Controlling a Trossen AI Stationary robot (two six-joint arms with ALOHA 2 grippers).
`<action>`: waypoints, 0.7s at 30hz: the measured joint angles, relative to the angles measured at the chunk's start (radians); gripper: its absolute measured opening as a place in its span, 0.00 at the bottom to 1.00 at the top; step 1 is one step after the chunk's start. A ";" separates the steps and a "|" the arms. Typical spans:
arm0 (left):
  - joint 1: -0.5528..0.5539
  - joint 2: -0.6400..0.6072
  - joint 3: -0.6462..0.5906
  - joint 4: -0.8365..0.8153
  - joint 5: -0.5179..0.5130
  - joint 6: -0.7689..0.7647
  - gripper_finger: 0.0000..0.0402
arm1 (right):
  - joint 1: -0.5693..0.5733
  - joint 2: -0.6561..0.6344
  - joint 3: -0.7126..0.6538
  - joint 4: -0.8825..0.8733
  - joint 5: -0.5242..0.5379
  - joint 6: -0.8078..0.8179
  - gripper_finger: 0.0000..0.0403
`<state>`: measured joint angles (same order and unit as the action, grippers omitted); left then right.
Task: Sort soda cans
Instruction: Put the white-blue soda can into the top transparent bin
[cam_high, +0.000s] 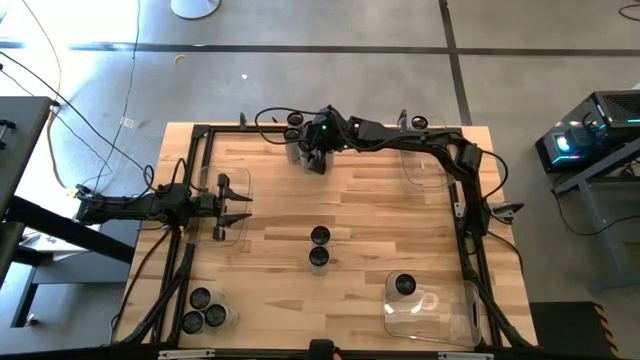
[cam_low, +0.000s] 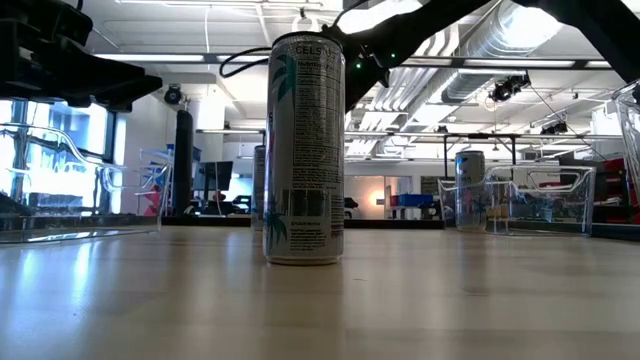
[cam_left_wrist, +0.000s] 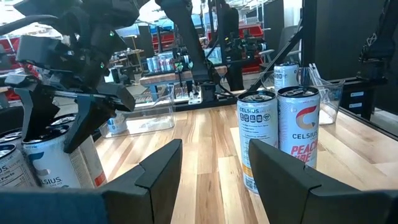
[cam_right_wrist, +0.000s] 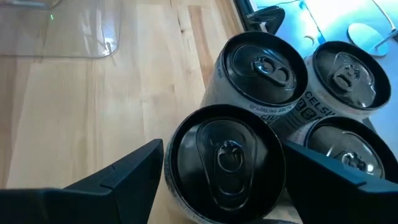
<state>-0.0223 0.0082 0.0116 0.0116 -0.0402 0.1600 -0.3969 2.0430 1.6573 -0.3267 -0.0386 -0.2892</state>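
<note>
Left edge of the pale wooden table (cam_high: 350, 200): left gripper (cam_high: 240, 205) hangs over a clear plastic square bin (cam_high: 232, 178), dark fingers (cam_left_wrist: 161, 165) spread, nothing between them.

Near-left corner: three slim silvery soda cans with dark round tops (cam_high: 205, 312), clustered and touching, on the bare table.

Table centre: two more cans (cam_high: 319, 246), upright, just beside each other; one reads white with orange lettering, its neighbour white with a yellow band (cam_left_wrist: 258, 140).

Far edge, centre: right gripper (cam_high: 316, 158) is down over a tight cluster of cans (cam_right_wrist: 292, 118). Its fingers (cam_right_wrist: 134, 171) stand wide on either side of the closest dark-topped can (cam_right_wrist: 224, 158); whether they touch it, cannot tell.

Near right: single can (cam_high: 404, 285) upright at a clear bin's edge.
</note>
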 joint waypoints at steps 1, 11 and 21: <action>0.000 0.000 0.000 0.000 -0.001 0.000 0.45 | 0.000 0.000 0.000 0.000 0.000 0.000 0.75; 0.000 0.000 0.000 0.000 -0.001 0.000 0.45 | 0.007 -0.001 0.000 -0.004 0.000 0.003 0.68; 0.000 0.000 0.000 0.000 -0.001 0.000 0.45 | 0.053 -0.003 0.021 -0.042 0.003 -0.006 0.59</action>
<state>-0.0224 0.0078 0.0116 0.0119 -0.0410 0.1600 -0.3441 2.0399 1.6784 -0.3691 -0.0354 -0.2950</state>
